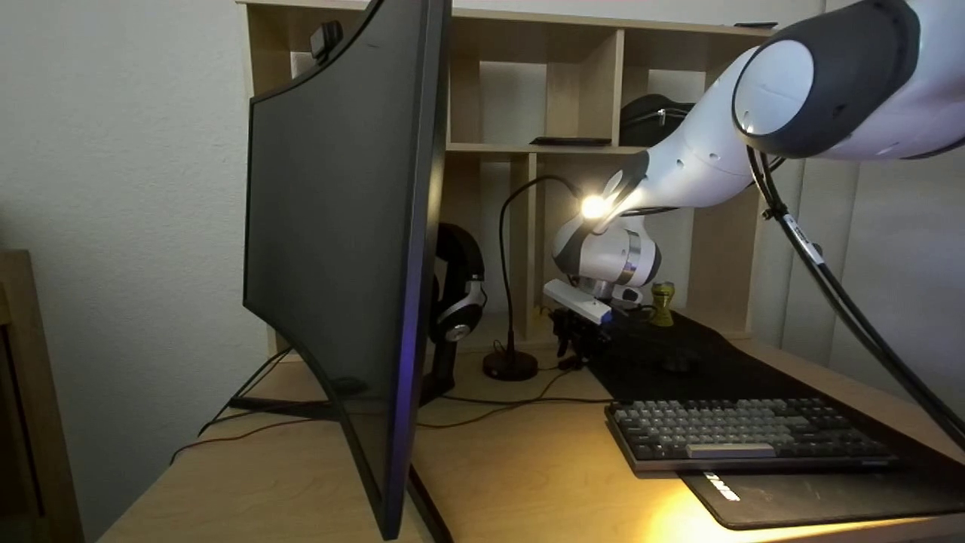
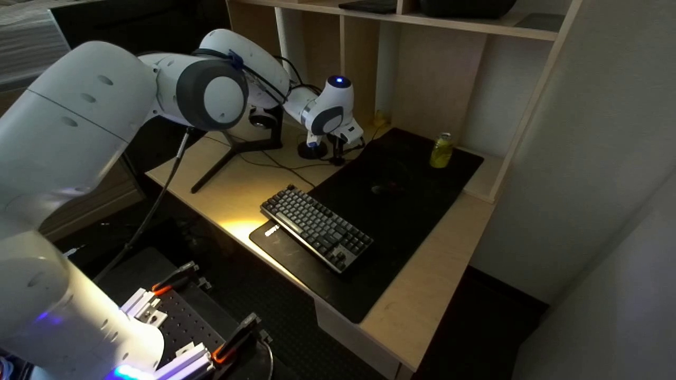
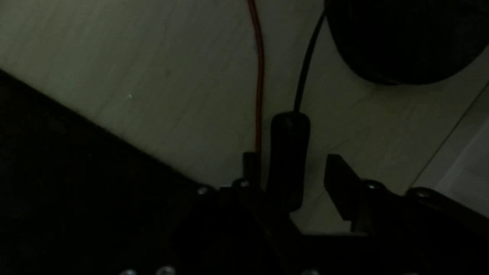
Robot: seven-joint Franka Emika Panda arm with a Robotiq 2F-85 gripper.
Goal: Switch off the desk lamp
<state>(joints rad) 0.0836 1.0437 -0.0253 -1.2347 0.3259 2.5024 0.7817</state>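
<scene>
The black desk lamp stands on the desk in an exterior view, its arched stem rising to a brightly glowing head by the arm. Its round base also shows in an exterior view and seems to be the dark round shape at the wrist view's top right. A black elongated cord switch hangs on a thin black cord from that base. My gripper is open, pointing down, with the switch between its fingertips, nearer the left one. Contact cannot be told. The gripper is low beside the lamp base.
A large monitor and black headphones stand beside the lamp. A red cord runs past the left fingertip. A black desk mat, a keyboard and a yellow can are on the desk. A shelf hutch stands behind.
</scene>
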